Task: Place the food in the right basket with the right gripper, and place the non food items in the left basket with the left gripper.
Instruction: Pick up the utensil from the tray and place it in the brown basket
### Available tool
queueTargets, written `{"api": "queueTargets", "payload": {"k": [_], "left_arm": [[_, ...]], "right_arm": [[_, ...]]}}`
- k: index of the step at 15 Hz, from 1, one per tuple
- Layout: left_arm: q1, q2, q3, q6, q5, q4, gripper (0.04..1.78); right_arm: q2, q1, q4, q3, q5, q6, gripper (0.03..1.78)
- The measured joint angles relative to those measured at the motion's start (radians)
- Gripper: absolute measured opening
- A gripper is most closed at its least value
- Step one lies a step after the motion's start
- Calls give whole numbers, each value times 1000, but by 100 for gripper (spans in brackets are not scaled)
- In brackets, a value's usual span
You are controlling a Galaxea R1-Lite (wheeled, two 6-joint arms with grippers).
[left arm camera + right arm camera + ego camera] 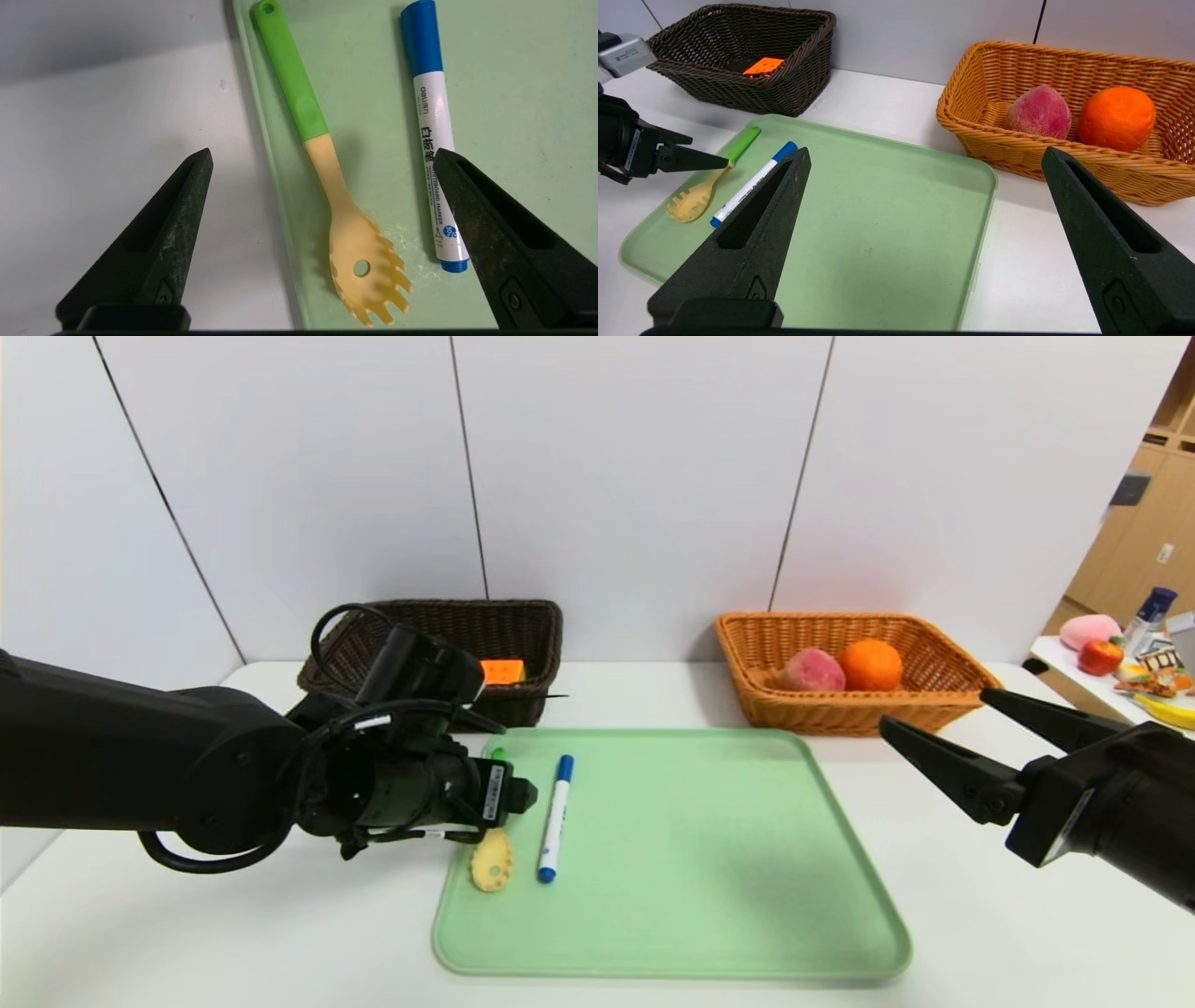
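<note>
Left wrist view: left hand [322, 163] apart over pasta fork [336, 186]; head view hides handle

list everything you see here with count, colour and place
tray: 1, green, table centre
pasta spoon: 1, green handle, beige head, tray's left edge
marker: 1, blue and white, on tray beside spoon
dark basket: 1, brown, back left
orange block: 1, in dark basket
light basket: 1, orange wicker, back right
peach: 1, pink-red, in light basket
orange: 1, in light basket
table: 1, white
left gripper: 1, black, open over spoon
right gripper: 1, black, open, right of tray
</note>
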Motion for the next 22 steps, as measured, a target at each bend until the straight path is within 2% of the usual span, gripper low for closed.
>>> {"api": "queueTargets", "payload": {"k": [13,16,20,22], "left_arm": [[1,76,72,10,13,-144,169],[0,81,83,12,11,-163,122],[1,83,85,12,13,-163,78],[2,83,85,11,18,-164,35]], "right_arm": [[-19,0,2,1,0,4,171],[-22,0,3,1,0,4,171],[-22,0,2,1,1,3,171],[-22,0,2,0,1,3,171]]}}
